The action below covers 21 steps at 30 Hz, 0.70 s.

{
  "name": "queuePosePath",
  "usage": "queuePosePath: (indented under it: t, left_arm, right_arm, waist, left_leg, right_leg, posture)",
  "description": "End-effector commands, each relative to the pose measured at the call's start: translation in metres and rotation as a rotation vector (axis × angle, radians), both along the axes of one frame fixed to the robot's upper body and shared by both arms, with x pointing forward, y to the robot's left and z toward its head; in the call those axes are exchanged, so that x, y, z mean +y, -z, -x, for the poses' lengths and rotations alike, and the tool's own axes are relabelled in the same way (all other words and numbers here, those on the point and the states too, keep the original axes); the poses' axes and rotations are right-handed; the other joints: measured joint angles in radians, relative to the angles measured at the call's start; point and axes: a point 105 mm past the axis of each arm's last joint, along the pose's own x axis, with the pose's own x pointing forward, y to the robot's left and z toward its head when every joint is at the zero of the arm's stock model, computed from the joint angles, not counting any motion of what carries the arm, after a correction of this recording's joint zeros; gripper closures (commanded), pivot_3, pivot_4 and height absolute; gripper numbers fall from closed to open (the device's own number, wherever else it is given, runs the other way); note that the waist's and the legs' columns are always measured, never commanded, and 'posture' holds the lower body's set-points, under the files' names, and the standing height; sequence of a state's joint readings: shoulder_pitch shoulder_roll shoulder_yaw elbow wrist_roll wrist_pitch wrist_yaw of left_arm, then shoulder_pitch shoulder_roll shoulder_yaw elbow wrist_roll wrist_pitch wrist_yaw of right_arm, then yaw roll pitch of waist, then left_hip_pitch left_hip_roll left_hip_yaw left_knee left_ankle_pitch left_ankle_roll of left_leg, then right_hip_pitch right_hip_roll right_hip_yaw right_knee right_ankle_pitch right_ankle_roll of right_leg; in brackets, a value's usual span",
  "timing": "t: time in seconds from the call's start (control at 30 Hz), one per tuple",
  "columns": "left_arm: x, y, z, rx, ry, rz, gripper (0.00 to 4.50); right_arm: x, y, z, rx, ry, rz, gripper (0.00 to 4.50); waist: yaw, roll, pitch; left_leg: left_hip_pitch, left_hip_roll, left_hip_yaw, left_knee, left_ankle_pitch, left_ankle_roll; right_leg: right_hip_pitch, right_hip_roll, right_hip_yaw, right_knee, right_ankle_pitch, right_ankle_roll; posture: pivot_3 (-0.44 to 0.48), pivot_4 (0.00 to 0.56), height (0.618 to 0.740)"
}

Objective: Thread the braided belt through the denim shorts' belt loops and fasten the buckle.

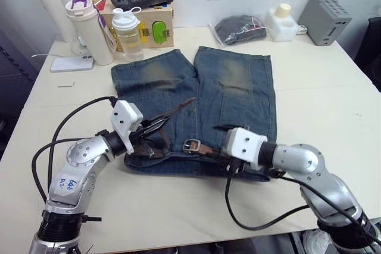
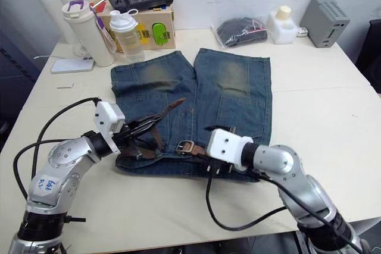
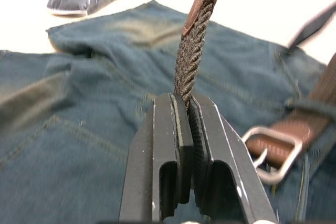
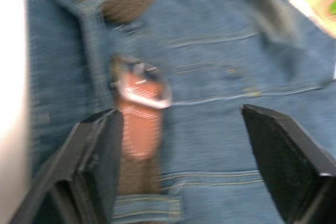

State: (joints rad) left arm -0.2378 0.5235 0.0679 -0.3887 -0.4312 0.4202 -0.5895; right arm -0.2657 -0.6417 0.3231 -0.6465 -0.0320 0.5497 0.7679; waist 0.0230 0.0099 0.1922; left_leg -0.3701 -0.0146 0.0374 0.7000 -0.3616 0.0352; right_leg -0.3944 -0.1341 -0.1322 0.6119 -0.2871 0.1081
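Cream table (image 1: 333, 105): faded blue denim shorts (image 1: 238, 96) flat, waistband at near edge; left gripper (image 3: 185, 109) pinching dark-brown braided belt (image 3: 191, 59) for threading, right gripper (image 4: 178, 129) spread wide above silver buckle (image 4: 142, 85)

Arms: rounded silver-grey metal shells, black bands at the joints.
Wrists: white boxy camera housings.
Left pincer (image 3: 184, 145): two black ribbed fingers.
Right pincer (image 4: 181, 156): two black wedge-shaped fingers.
Cables: black, looping from each wrist.
Marking: white handwritten sticker on left arm.

Dark-brown woven braided belt (image 1: 156, 124), faded-blue denim shorts (image 1: 238, 96)
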Motion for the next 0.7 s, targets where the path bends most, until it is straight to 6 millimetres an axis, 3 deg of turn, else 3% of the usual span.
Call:
queuePosePath:
  t: [0.03,0.2,0.4,0.5,0.57,0.7]
  left_arm:
    - [-0.002,-0.018,0.004,-0.06,0.01,0.017,4.5]
    - [-0.002,-0.019,0.004,-0.059,0.01,0.018,4.5]
    - [0.0,-0.017,0.005,-0.054,0.006,0.008,4.5]
    - [0.002,-0.011,0.007,-0.041,0.009,-0.017,4.5]
    - [0.002,-0.009,0.008,-0.036,0.012,-0.023,4.5]
    - [0.002,-0.002,0.011,-0.048,0.039,-0.105,4.5]
  right_arm:
    - [0.01,0.002,0.003,-0.031,-0.004,0.007,0.66]
    - [0.009,0.018,-0.005,-0.019,0.042,0.048,0.66]
    - [0.005,0.022,-0.017,-0.005,0.121,0.04,0.66]
    - [0.005,0.019,-0.017,0.002,0.129,0.025,1.4]
    - [0.005,0.018,-0.017,0.006,0.132,0.019,2.52]
    - [0.006,0.011,-0.017,0.029,0.144,-0.026,4.35]
  waist:
    - [0.0,0.0,0.0]
    - [0.001,0.0,0.0]
    - [0.0,0.0,0.0]
    - [0.0,0.0,0.0]
    - [0.0,0.0,0.0]
    - [0.0,0.0,0.0]
  left_leg:
    - [0.0,0.0,0.0,0.0,0.0,0.0]
    - [0.0,0.0,0.0,0.0,0.0,0.0]
    - [0.0,0.0,0.0,0.001,0.0,0.0]
    - [0.0,0.0,0.0,0.001,0.0,0.0]
    - [0.0,0.0,0.0,0.001,0.0,0.0]
    - [0.0,0.0,0.0,0.001,0.0,0.0]
  right_leg:
    - [0.0,0.001,0.0,0.0,0.0,0.0]
    - [0.0,0.001,0.0,0.0,0.0,0.0]
    - [0.0,0.001,0.0,0.0,0.0,0.0]
    - [0.0,0.001,0.0,0.0,0.0,0.0]
    - [0.0,0.001,0.0,0.0,0.0,0.0]
    - [0.0,0.001,0.0,0.0,0.0,0.0]
  posture:
    - [0.0,0.15,0.69]
    - [0.0,0.15,0.69]
    - [0.0,0.15,0.69]
    - [0.0,0.15,0.69]
    - [0.0,0.15,0.69]
    - [0.0,0.15,0.69]
